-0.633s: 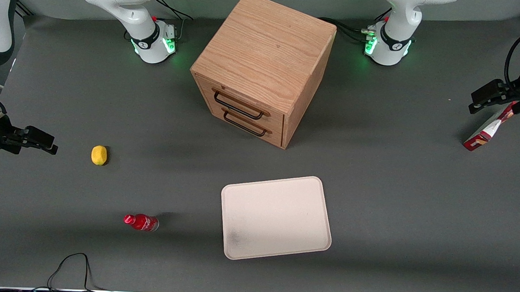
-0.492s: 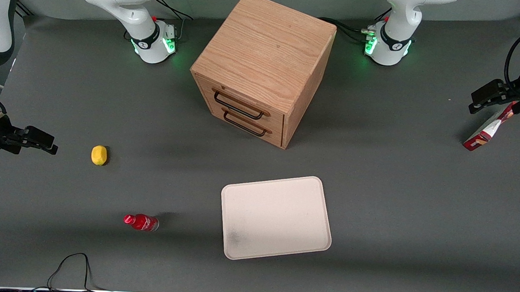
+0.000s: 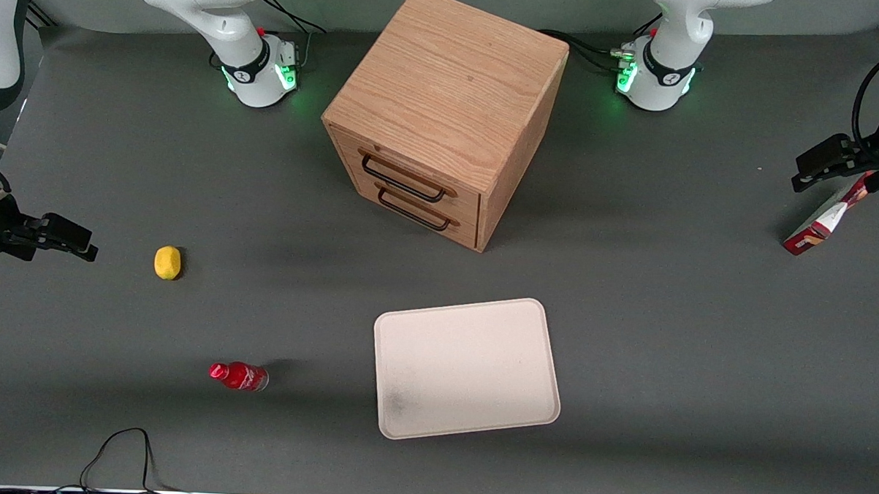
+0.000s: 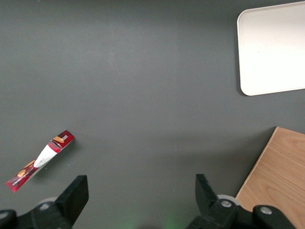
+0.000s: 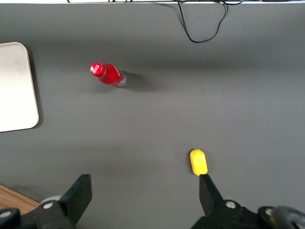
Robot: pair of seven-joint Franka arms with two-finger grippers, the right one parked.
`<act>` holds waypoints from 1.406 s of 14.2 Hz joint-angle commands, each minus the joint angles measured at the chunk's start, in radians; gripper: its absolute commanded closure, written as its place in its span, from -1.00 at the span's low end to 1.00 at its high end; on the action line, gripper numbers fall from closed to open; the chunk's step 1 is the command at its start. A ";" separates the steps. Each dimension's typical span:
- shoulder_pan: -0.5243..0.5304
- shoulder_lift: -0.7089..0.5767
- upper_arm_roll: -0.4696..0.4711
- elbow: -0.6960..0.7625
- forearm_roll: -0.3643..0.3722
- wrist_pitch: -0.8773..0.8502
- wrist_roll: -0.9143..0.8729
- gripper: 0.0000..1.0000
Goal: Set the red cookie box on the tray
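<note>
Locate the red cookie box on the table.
The red cookie box lies at the working arm's end of the table, off to one side of the open gripper, away from the tray.

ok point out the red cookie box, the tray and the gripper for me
red cookie box (image 4: 40, 160): left wrist view, on its white patch
tray (image 3: 464, 365): front view, on its bare middle
gripper (image 4: 140, 191): left wrist view, midway between its open fingertips, above the table, clear of the box

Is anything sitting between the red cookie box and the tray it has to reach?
Nothing visible does. The red cookie box lies at the working arm's end of the table, off to one side of the open gripper. Only bare mat separates it from the tray; the wooden drawer cabinet stands farther from the camera.
</note>
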 commanded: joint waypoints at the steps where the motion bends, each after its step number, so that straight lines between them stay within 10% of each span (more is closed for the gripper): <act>1: -0.009 -0.023 0.007 -0.016 -0.007 -0.023 -0.012 -1.00; 12: 0.014 -0.017 0.013 -0.031 0.002 -0.026 0.044 -1.00; 20: 0.279 -0.077 0.005 -0.141 0.012 0.032 0.499 -1.00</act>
